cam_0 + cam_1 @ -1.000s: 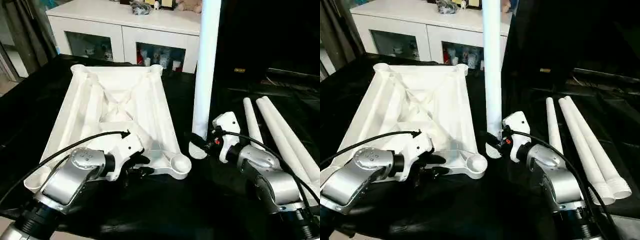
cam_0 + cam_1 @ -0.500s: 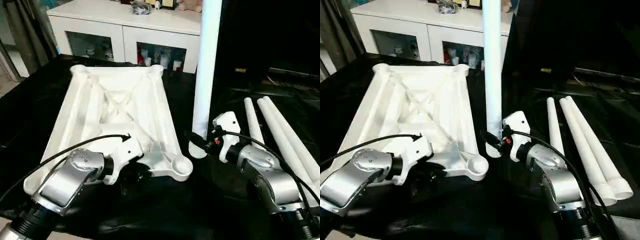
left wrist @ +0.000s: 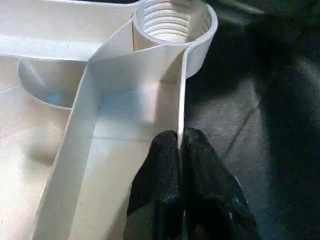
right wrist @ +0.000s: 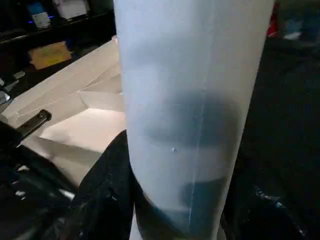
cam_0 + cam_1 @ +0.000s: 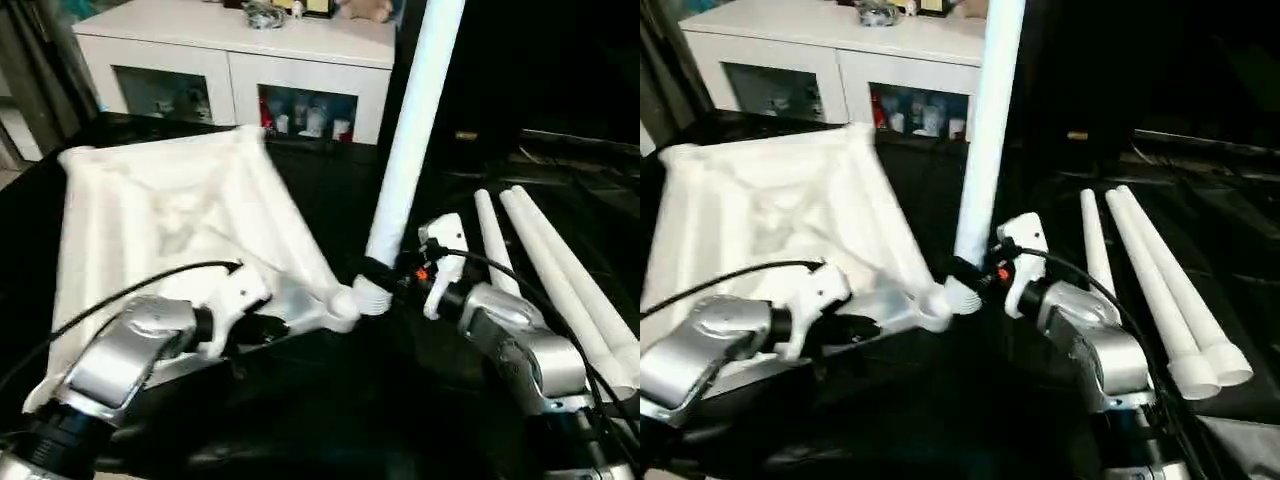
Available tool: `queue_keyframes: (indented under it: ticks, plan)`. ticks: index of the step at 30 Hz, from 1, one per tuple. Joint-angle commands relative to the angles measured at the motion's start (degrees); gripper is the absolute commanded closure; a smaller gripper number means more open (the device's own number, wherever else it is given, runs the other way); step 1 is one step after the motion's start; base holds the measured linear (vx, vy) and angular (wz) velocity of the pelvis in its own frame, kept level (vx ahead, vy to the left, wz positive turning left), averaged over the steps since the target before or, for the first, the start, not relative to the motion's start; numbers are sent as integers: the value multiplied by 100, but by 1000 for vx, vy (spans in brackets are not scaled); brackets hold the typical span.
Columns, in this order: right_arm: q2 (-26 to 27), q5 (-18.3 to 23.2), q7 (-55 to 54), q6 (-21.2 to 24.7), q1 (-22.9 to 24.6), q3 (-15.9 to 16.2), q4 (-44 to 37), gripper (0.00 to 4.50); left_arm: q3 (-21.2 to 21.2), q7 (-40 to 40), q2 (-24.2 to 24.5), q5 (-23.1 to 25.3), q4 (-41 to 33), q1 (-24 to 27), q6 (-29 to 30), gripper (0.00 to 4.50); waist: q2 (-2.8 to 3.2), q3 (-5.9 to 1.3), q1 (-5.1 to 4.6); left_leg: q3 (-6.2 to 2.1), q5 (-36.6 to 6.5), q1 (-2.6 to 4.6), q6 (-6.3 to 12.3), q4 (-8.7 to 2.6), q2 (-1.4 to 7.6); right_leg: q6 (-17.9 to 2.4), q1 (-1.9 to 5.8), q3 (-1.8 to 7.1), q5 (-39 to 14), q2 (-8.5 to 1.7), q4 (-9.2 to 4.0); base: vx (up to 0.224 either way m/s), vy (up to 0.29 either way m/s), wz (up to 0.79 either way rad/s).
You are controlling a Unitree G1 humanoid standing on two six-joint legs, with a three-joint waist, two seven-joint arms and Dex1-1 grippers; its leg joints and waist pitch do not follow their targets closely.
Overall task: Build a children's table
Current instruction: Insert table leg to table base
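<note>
Step in hand: bringing the first leg to a corner socket of the tabletop, as I judge it; the leg is not yet in the socket.
Tabletop: the tabletop [image 5: 170, 220] lies on the black cloth [image 5: 330, 420] with its ribbed underside up, and it lies flat, only turned a little.
Left gripper: the left gripper [image 3: 180, 150] is pinched narrow on the thin outer wall of the tabletop, one finger on each side, close to the corner socket [image 3: 172, 22].
Socket: it is round and has thread rings inside, so I think the leg must be turned in, not only pushed.
Right gripper: the right gripper [image 5: 385, 280] holds the leg [image 5: 405, 150] near its lower end; the fingers are closed around the tube.
Leg position: the leg leans a little, its top to the right, and its ribbed lower end is just beside the near right corner of the tabletop.
Spare legs: three more legs [image 5: 560, 270] lie together on the cloth to the right, well apart from the work.
How to do it well: hold the tabletop steady, bring the leg straight over the socket, and start the thread gently.
Risk: a leaning leg can cross the thread or push the tabletop away from the pinch.
</note>
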Motion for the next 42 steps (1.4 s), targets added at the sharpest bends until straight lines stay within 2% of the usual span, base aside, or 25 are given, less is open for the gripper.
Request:
queue_keyframes:
  ticks: [1,2,3,4,5,6,8,13,14,21,25,30,32,33,35,36,37,38,39,41,42]
  plan:
    - [7,80,66,98,-162,21,68,263,149,-30,-17,-136,-167,-10,-127,450,63,-334,52,-26,-909,49,44,-397,180,-1126,251,291,-587,-425,-417,0,0,0]
    - [5,14,83,77,-208,87,142,263,103,-26,-39,-121,-168,-13,-165,450,45,-333,56,-19,-869,49,52,-395,179,-1141,254,291,-509,-425,-414,0,0,0]
    - [5,14,83,77,-208,87,142,263,103,-26,-39,-121,-168,-13,-165,450,55,-333,66,-18,-853,50,50,-393,180,-1144,256,293,-481,-431,-408,0,0,0]
    - [20,-34,102,47,-287,154,261,263,67,-34,-98,-127,-155,-16,-227,450,32,-334,71,-16,-809,46,63,-393,180,-1140,262,293,-426,-431,-394,0,0,0]
    - [42,-53,102,23,-351,180,347,263,42,-53,-124,-128,-166,-13,-265,450,46,-334,76,-12,-820,59,63,-393,184,-1143,248,294,-429,-432,-401,0,0,0]
    - [59,-58,104,13,-391,190,396,263,27,-62,-135,-127,-172,-11,-272,450,16,-332,76,-8,-834,55,51,-397,183,-1149,254,292,-458,-432,-405,0,0,0]
    - [100,-80,122,-8,-485,209,507,263,-9,-82,-154,-110,-186,-7,-281,450,36,-329,88,-7,-873,63,27,-397,186,-1137,246,297,-547,-442,-408,0,0,0]
    - [212,-211,185,-122,-826,305,1004,263,-42,-89,-201,-59,-113,-61,-367,450,-15,-326,109,2,-812,60,22,-398,186,-1111,250,299,-546,-442,-400,0,0,0]
    - [225,-204,203,-112,-867,311,1092,263,-33,-82,-206,-47,-95,-69,-378,450,1,-324,119,0,-838,67,9,-401,189,-1092,244,301,-588,-446,-403,0,0,0]
    - [149,-453,391,-146,-905,580,1533,263,-6,-98,-210,-11,-30,-95,-413,450,-24,-324,135,-1,-838,62,-23,-405,191,-1074,249,299,-532,-448,-397,0,0,0]
    - [165,-499,408,-211,-931,606,1740,263,-1,-110,-224,10,5,-119,-429,450,-23,-315,139,-3,-1008,77,-55,-413,197,-1047,240,305,-781,-458,-426,0,0,0]
    - [244,-392,403,-451,-908,368,1836,263,9,-94,-257,30,64,-171,-449,450,-12,-320,141,-4,-1010,79,-63,-414,197,-1055,233,304,-766,-455,-424,0,0,0]
    - [251,-320,396,-569,-777,230,1924,263,14,-71,-285,41,111,-201,-474,450,22,-320,159,-12,-1078,85,-81,-417,198,-1065,232,302,-802,-459,-430,0,0,0]
    - [256,-302,379,-610,-735,189,1954,263,15,-66,-290,43,121,-207,-478,450,11,-318,153,-9,-1094,81,-81,-421,199,-1058,232,303,-807,-455,-437,0,0,0]
    - [272,-231,369,-721,-631,75,2034,263,22,-49,-312,60,164,-230,-502,450,37,-325,168,-15,-1122,86,-85,-421,203,-1072,231,304,-751,-459,-434,0,0,0]
    - [277,-218,361,-747,-611,47,2052,263,24,-47,-317,65,175,-237,-509,450,29,-328,165,-15,-1126,84,-84,-421,204,-1078,233,304,-727,-458,-435,0,0,0]
    - [303,-177,318,-897,-518,-78,2141,263,39,-32,-341,89,225,-272,-537,450,52,-327,164,-16,-1153,81,-87,-423,200,-1094,234,301,-695,-451,-436,0,0,0]
    - [346,-111,281,-1029,-423,-220,2204,263,54,-16,-361,108,275,-313,-569,450,38,-325,166,-14,-1205,83,-90,-424,201,-1099,232,302,-753,-459,-444,0,0,0]
    - [346,-111,280,-1030,-423,-222,2205,263,54,-16,-361,108,276,-313,-569,450,84,-330,183,-22,-1218,89,-104,-420,201,-1108,231,301,-757,-466,-436,0,0,0]
    - [421,-49,165,-1242,-279,-390,2236,263,79,27,-387,130,336,-369,-613,450,82,-325,184,-17,-1314,104,-105,-427,206,-1115,214,302,-804,-458,-461,0,0,0]
    - [436,-40,141,-1305,-245,-425,2251,263,85,43,-397,141,358,-388,-629,450,83,-325,184,-29,-1335,92,-114,-437,204,-1127,231,296,-814,-460,-454,0,0,0]
